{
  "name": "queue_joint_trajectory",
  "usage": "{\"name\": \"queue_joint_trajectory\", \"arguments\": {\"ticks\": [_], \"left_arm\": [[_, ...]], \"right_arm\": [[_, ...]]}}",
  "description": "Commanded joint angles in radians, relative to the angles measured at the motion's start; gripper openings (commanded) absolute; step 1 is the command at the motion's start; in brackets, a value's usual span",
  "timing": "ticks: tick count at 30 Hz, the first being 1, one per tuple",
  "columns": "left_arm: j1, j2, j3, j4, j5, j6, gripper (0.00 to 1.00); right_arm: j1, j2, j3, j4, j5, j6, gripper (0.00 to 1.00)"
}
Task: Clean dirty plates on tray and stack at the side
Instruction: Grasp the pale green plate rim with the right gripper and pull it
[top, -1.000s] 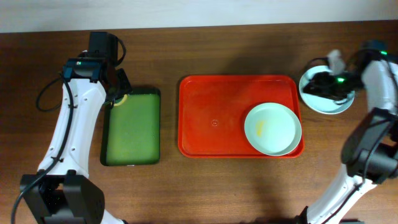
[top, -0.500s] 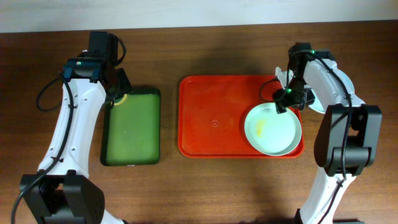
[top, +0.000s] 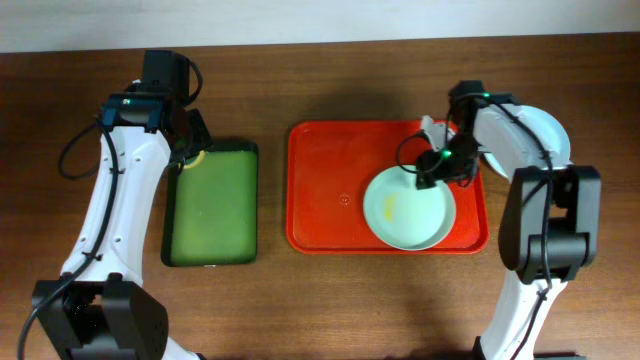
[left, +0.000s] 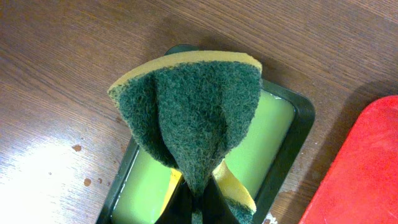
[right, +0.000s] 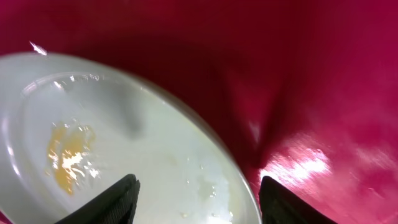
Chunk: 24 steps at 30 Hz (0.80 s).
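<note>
A pale mint plate (top: 405, 207) with a yellow smear lies in the right half of the red tray (top: 330, 170). My right gripper (top: 432, 168) is low over the plate's upper right rim. In the right wrist view it (right: 198, 186) is open, with one finger over the plate (right: 124, 124) and the other over the tray (right: 323, 74). Another plate (top: 549, 133) sits on the table right of the tray, partly hidden by the right arm. My left gripper (top: 190, 150) is shut on a green and yellow sponge (left: 193, 106).
A smaller green tray (top: 212, 215) with a dark rim lies left of the red tray, and the sponge hangs over its far left corner (left: 273, 124). Brown wooden table all round, with water drops (left: 78, 148) near the green tray.
My right arm swung from the side plate to the tray plate's rim. The plate then slid left on the tray with the gripper. The left arm has not moved.
</note>
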Motion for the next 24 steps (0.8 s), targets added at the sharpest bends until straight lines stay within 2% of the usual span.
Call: {"name": "queue_joint_trajectory", "arguments": {"ticks": [1,5,7,12,17,19,23,24], "left_arm": [[-0.003,-0.019,0.014,0.003,-0.006,-0.008,0.00],[-0.003,-0.019,0.014,0.006,-0.006,-0.008,0.00],[-0.003,-0.019,0.014,0.007,-0.006,-0.008,0.00],[-0.003,-0.019,0.014,0.006,-0.006,-0.008,0.00],[-0.003,-0.019,0.014,0.006,-0.006,-0.008,0.00],[-0.003,-0.019,0.014,0.006,-0.006,-0.008,0.00],[-0.003,-0.019,0.014,0.006,-0.006,-0.008,0.00],[-0.003,-0.019,0.014,0.006,-0.006,-0.008,0.00]], "right_arm": [[0.034,0.007,0.058,-0.072,0.033,0.185,0.63],[0.009,0.006,0.100,-0.246,0.045,0.196,0.64],[0.008,0.006,0.064,-0.265,0.045,0.196,0.64],[0.013,0.006,-0.031,-0.243,0.045,0.300,0.63],[0.013,0.006,-0.077,-0.177,0.045,0.329,0.40],[0.013,0.006,-0.077,-0.174,0.047,0.344,0.39],[0.013,0.006,-0.077,-0.150,0.059,0.347,0.17],[0.013,0.006,-0.077,-0.132,0.060,0.368,0.14]]}}
